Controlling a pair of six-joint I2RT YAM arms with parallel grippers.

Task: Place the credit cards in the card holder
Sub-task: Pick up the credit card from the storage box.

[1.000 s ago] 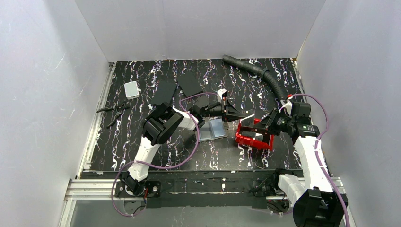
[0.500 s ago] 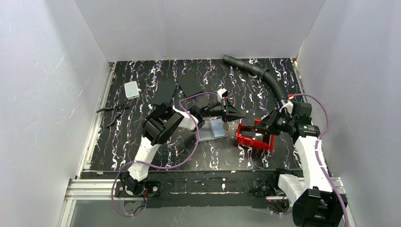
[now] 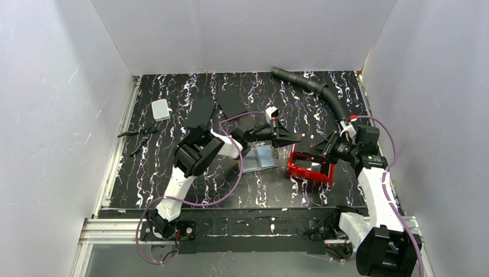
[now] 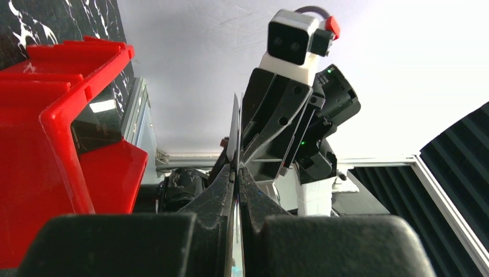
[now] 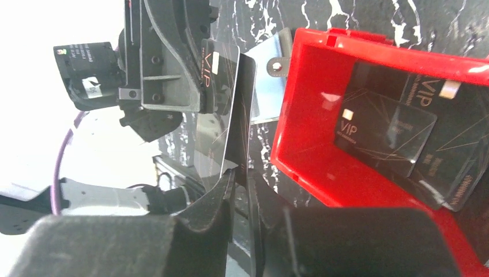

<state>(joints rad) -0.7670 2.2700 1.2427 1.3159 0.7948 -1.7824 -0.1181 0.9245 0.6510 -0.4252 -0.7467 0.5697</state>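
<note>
At least two credit cards (image 5: 385, 130) lie in the red tray (image 3: 300, 172) at the near right of the marbled surface (image 3: 173, 173). The card holder (image 3: 260, 156) lies open just left of it with no card to be seen in it, so the job looks barely begun. Just beyond, the left claw (image 4: 235, 170) pinches two cards by their end, while the right claw (image 5: 239, 179) stands narrow about the other end; whether it grips cannot be told.
</note>
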